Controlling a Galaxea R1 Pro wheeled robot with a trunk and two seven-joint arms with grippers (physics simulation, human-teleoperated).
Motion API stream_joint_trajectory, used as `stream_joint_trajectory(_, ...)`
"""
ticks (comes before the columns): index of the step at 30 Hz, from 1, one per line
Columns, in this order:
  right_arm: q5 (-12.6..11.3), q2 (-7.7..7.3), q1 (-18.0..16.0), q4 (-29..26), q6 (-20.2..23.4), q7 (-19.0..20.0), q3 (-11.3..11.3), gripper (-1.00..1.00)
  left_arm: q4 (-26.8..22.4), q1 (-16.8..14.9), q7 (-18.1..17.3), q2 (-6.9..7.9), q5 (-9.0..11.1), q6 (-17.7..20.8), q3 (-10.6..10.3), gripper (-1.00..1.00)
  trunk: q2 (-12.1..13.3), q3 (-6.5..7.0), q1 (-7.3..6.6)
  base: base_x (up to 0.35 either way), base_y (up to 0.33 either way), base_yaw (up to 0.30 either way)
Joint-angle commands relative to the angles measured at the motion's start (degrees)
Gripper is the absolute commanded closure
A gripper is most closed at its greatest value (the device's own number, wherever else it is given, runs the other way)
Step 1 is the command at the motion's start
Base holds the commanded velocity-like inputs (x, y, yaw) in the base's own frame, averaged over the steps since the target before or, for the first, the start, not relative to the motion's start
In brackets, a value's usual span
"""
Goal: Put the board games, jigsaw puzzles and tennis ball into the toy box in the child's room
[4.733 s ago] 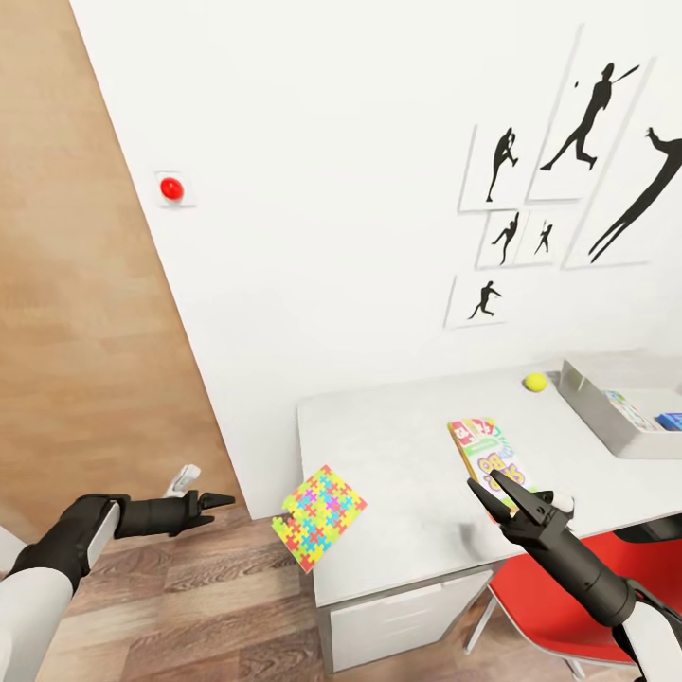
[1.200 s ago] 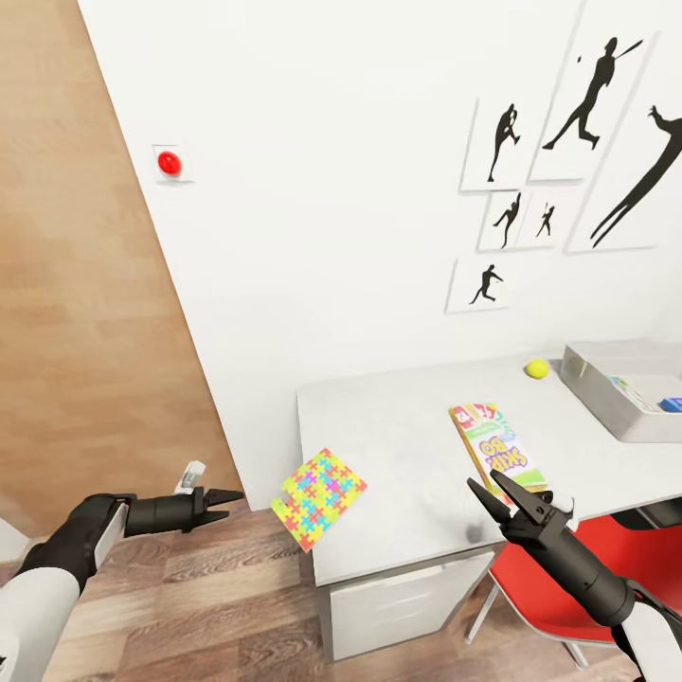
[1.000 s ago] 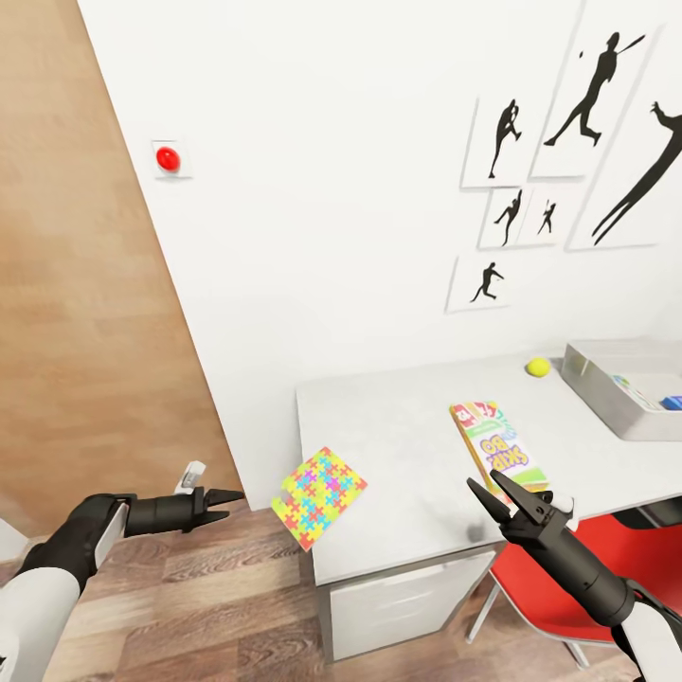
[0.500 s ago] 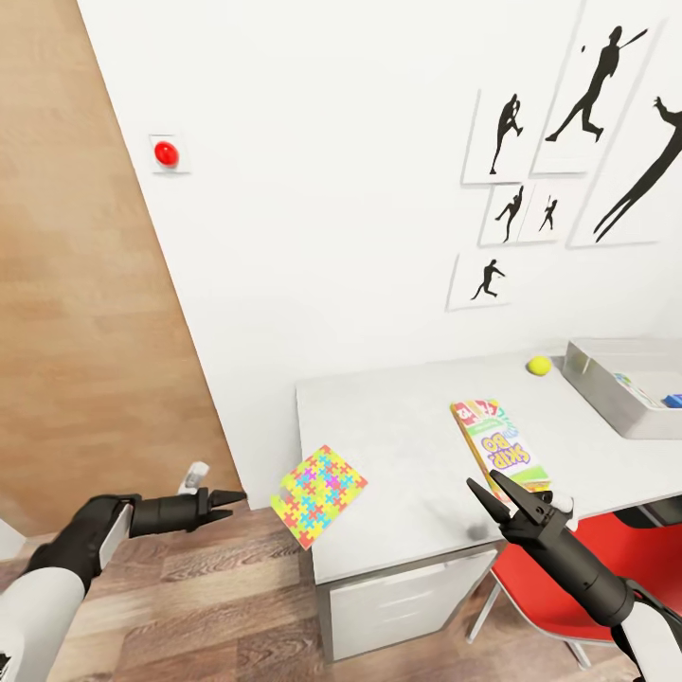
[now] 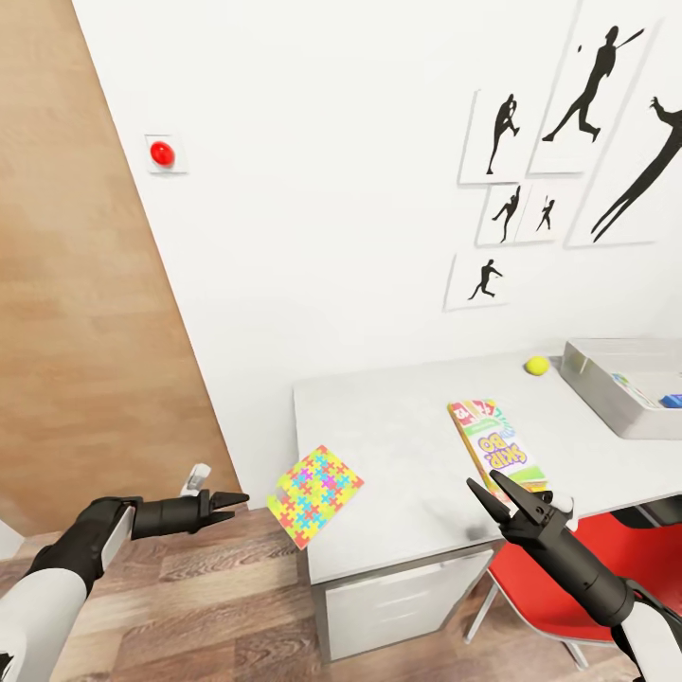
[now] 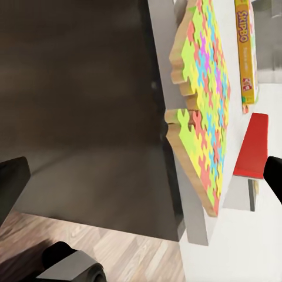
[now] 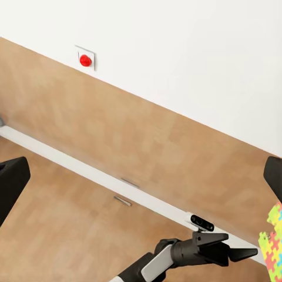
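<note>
Pale table (image 5: 407, 445) — jigsaw puzzle (image 5: 314, 494) overhangs its corner; both hands spread, empty.

Matt pale table (image 5: 398, 445), wood-plank floor (image 5: 189, 606)

A pale grey-white table (image 5: 407, 455) carries a Skip-Bo box (image 5: 493, 445) at its centre, a jigsaw puzzle (image 5: 315, 494) overhanging the edge at nine o'clock, a tennis ball (image 5: 537, 365) at one o'clock and the toy box (image 5: 597, 384) at two o'clock.

Jigsaw puzzle (image 5: 314, 495) overhanging table (image 5: 398, 455) corner, Skip-Bo (image 5: 494, 446) right, toy box (image 5: 611, 403) beyond
</note>
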Motion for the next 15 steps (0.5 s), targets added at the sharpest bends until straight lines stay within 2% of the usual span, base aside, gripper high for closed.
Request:
stream_joint_trajectory(1, -0.11, 0.0, -0.04, 0.0, 0.28, 0.07, -0.04, -1.0, 0.0, -0.03, -0.09, 0.0, 0.16, 0.55, 0.06, -1.0, -0.04, -0.06, 0.0, 0.0, -0.015, 0.0)
stream_joint_trajectory(8, -0.11, 0.0, -0.04, 0.0, 0.28, 0.07, -0.04, -1.0, 0.01, -0.03, -0.09, -0.01, 0.17, 0.53, 0.06, -1.0, -0.04, -0.06, 0.0, 0.0, -0.029, 0.0)
stream_joint_trajectory(15, -0.11, 0.0, -0.04, 0.0, 0.28, 0.07, -0.04, -1.0, 0.01, -0.03, -0.09, -0.01, 0.16, 0.53, 0.06, -1.0, -0.04, -0.06, 0.0, 0.0, -0.15, 0.0)
